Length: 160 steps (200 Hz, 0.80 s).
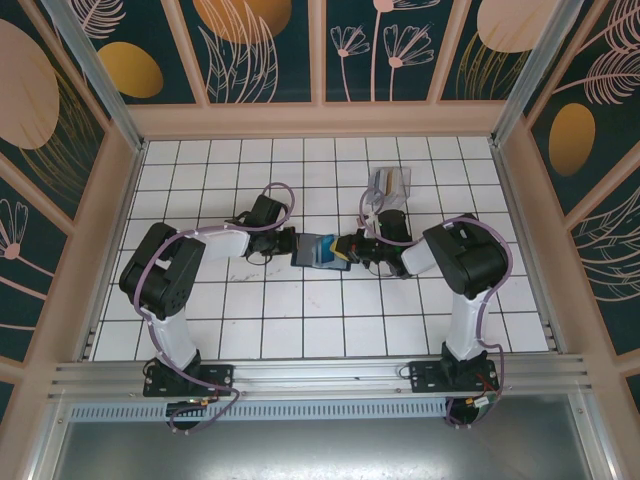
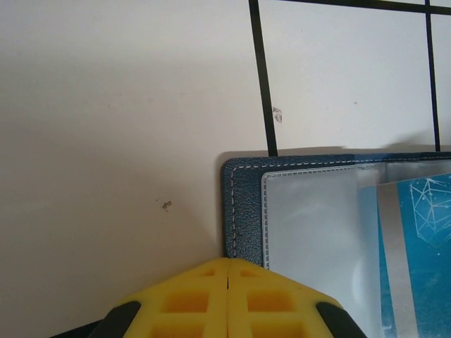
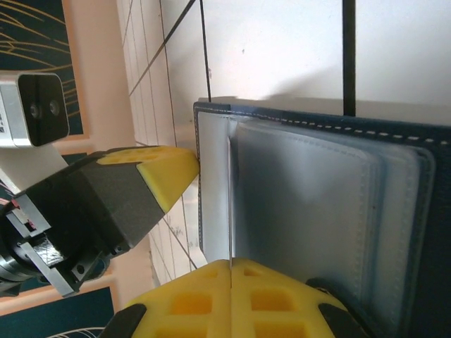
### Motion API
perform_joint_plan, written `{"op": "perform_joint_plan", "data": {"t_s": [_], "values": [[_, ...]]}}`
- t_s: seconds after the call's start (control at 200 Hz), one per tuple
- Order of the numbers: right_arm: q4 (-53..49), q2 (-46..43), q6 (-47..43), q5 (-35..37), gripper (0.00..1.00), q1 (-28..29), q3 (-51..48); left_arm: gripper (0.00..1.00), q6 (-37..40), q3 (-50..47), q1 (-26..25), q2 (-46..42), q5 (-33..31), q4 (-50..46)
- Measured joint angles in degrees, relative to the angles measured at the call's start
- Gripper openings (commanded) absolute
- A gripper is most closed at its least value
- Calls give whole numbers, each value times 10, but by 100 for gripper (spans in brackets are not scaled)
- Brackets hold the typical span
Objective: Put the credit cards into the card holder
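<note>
From above, the card holder [image 1: 318, 250] is being held open on the table [image 1: 300, 320] between the left pincer [image 1: 291, 243] and the right pincer [image 1: 352, 248]; a yellow patch [image 1: 341, 263] is too small to tell card from fingertip. At the left wrist, the clenched pincer is being pressed on the holder's corner, best pinned flat; a teal insert [image 2: 423, 232] is being cut off. At the right wrist, a clear sleeve [image 3: 303, 197] edge is being met by the clenched pincer; pinched or not cannot be told.
</note>
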Motion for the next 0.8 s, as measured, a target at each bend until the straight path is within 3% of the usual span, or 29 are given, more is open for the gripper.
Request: {"op": "perform_joint_plan", "data": {"t_s": [0.335,0.801], "values": [[70,20,30,-1,0,0,-12,4,0,0,0,1,0,1],[141,36,57,50,0,30,-29,3,-7,0,1,2,7,5]]}}
